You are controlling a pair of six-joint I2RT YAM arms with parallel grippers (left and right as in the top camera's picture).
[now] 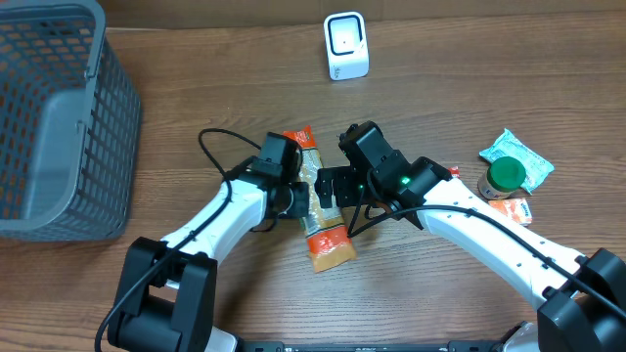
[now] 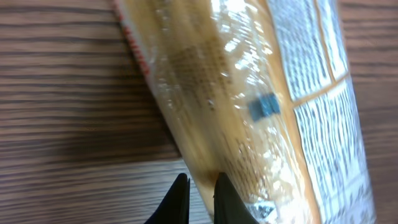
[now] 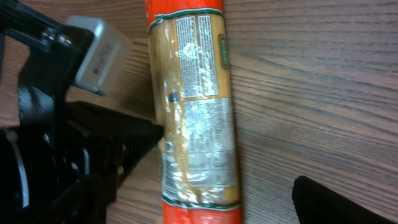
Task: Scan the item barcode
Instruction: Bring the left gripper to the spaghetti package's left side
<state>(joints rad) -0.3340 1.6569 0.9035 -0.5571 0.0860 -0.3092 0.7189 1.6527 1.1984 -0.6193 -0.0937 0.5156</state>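
The item is a long tan cracker packet (image 1: 324,235) with orange ends, lying flat on the wooden table; its printed label faces up (image 3: 196,112). My left gripper (image 1: 296,196) is shut, its tips (image 2: 202,186) at the packet's left edge (image 2: 249,93), and the same black finger (image 3: 140,137) touches that edge in the right wrist view. Just above the packet's middle hovers my right gripper (image 1: 333,186), open and holding nothing (image 3: 205,208), with one finger (image 3: 339,202) off to the packet's right. The white scanner (image 1: 346,46) stands at the far edge.
A grey mesh basket (image 1: 59,127) fills the left side. At the right lie a green packet (image 1: 520,156), a green-lidded jar (image 1: 505,176) and a small orange packet (image 1: 514,209). A black cable (image 1: 220,147) loops beside the left arm.
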